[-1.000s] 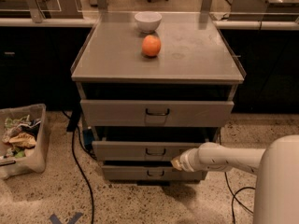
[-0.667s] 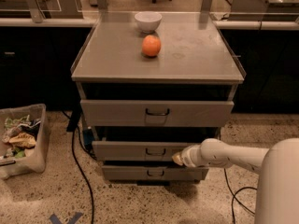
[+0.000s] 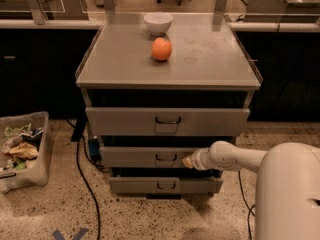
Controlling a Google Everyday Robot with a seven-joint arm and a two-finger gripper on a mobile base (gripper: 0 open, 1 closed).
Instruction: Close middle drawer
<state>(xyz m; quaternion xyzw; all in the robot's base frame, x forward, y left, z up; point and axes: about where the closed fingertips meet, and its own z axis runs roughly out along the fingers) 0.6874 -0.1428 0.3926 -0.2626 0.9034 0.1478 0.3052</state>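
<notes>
The robot's gripper (image 3: 189,161) sits low in the scene, at the end of a white arm (image 3: 235,156) reaching in from three o'clock. Its tip is against the flat front of the middle drawer (image 3: 135,156), and whether it is spread or pressed together cannot be told. At nine o'clock from the gripper, just beside it, is the drawer's small dark loop handle (image 3: 165,157). This grey drawer is the second of three in a metal cabinet at the centre of the view. A dark gap shows above its front, and whether it is fully in cannot be told. At twelve o'clock from it is the top drawer (image 3: 210,121). At six o'clock is the bottom drawer (image 3: 135,185), near the speckled floor. On the cabinet's tabletop (image 3: 210,59) rests an orange (image 3: 161,49), and at twelve o'clock from the orange, near the back edge, stands a white bowl (image 3: 158,22). The robot's rounded white body (image 3: 290,194) fills the corner at five o'clock. At nine o'clock from the cabinet a clear bin (image 3: 37,144) holds crumpled rubbish, and a black cable (image 3: 82,174) trails over the floor between bin and cabinet.
</notes>
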